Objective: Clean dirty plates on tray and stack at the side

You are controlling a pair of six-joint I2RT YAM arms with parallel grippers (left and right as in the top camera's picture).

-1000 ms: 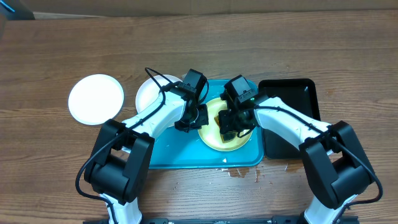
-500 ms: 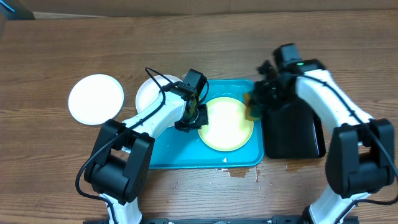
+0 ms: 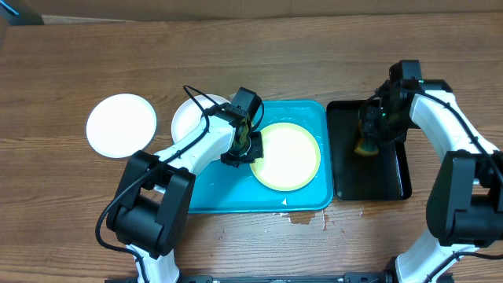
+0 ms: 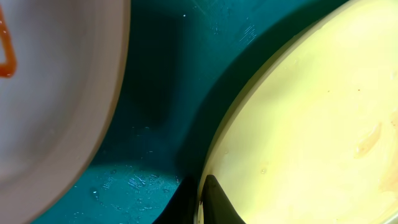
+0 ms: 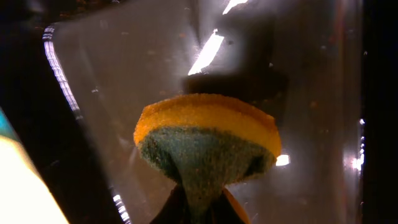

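Left fingers (image 4: 200, 204) clenched on left rim of yellow-green plate (image 3: 287, 156), my left arm bent across tray (image 3: 236, 196). Plate lies flat, face up, in tray's right half. Right fingers (image 5: 199, 208) grasping sponge (image 5: 208, 137) over black tray (image 3: 377, 181). I see smeared white plate (image 4: 50, 93) at tray's left edge, second white plate (image 3: 122, 126) on surface (image 3: 78, 63).

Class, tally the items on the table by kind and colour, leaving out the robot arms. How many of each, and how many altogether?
white plates: 2
yellow-green plate: 1
blue tray: 1
black tray: 1
sponge: 1
total: 6
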